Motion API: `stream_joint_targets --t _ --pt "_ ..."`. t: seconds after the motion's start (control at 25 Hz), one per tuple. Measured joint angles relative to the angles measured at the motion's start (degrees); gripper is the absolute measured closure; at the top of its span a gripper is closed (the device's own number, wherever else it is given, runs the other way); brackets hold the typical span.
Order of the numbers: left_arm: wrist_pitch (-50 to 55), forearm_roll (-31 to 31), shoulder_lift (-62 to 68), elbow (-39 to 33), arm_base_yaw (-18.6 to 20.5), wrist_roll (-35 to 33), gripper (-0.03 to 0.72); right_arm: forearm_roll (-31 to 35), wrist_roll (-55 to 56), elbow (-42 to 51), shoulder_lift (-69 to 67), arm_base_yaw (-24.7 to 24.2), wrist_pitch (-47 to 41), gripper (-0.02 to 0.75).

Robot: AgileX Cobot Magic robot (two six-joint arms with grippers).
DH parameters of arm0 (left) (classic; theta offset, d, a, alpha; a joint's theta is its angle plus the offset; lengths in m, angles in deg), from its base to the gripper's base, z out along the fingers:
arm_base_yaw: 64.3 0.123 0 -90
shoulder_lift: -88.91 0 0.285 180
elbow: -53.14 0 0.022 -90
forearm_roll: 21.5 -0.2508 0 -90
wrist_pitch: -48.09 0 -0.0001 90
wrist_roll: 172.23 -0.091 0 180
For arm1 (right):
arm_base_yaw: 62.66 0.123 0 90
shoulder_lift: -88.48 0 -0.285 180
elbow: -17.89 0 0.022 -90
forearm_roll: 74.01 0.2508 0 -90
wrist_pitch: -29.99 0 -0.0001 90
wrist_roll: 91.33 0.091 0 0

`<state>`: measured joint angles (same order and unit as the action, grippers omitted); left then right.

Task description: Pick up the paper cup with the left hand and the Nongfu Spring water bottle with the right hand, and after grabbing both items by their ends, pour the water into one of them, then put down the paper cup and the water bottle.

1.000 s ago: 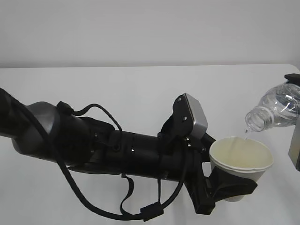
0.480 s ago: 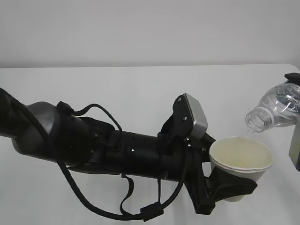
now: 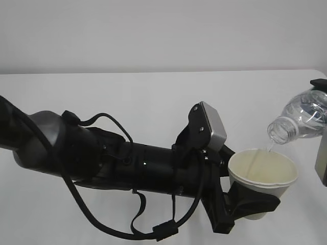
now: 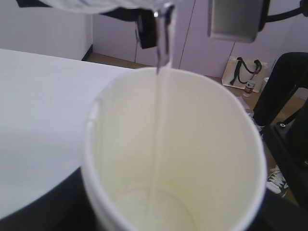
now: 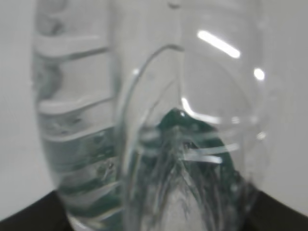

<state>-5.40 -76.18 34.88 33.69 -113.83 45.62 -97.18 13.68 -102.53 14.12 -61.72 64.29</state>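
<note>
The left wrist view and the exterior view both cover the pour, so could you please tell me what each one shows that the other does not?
Only the left wrist view shows down inside the small white paper cup, where clear water runs to its bottom.

Only the exterior view shows the bulky black cabled left arm, its jaws closed around the cup, and the clear ribbed plastic bottle tilted neck-down.

Both show the thin stream falling from the bottle's mouth into the cup over the white table.

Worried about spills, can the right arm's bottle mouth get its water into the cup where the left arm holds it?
Probably yes: the bottle mouth hangs just above the paper cup rim, nothing between, the stream landing inside.
</note>
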Motion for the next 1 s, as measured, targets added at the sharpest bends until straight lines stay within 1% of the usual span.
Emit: stream_joint_targets --t 0.28,1.0 --pt "0.0 0.0 0.1 0.0 0.0 0.0 0.215 0.0 -0.5 0.0 0.0 0.0 1.6 0.311" --pt "0.1 0.0 0.1 0.0 0.0 0.0 0.216 0.0 -0.7 0.0 0.0 0.0 1.7 0.311"
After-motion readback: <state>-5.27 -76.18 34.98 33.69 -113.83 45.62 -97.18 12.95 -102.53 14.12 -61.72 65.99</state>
